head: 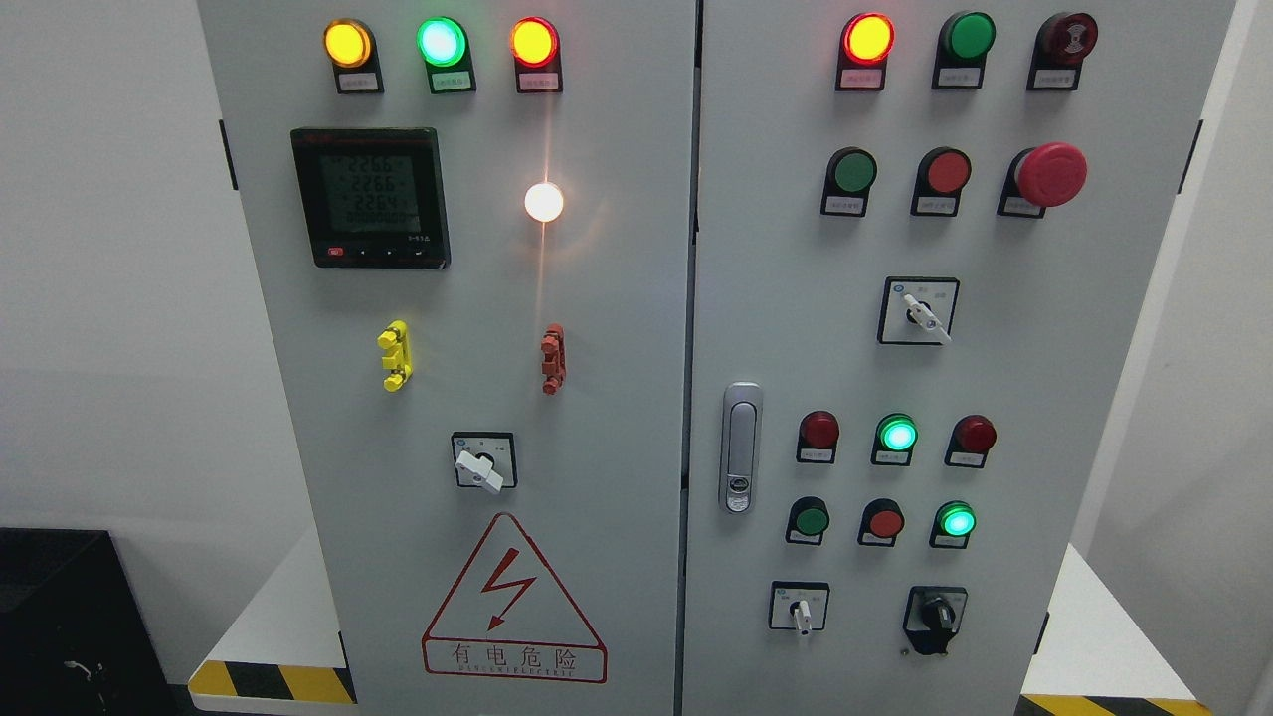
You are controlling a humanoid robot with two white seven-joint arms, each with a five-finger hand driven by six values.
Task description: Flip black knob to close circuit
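Black knob (936, 615) sits low right on the cabinet (597, 398), grip upright; no hands visible, so you can't judge fingers.

The black knob (936, 614) sits upright at the right door's lower right.

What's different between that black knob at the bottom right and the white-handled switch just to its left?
The black knob is dark all over, on a black mount; the white-handled switch has a pale lever on a square white plate with a black border. The knob's grip looks chunky, the lever slim. Both sit in the right door's bottom row, pointing roughly downward. No robot hand is in view.
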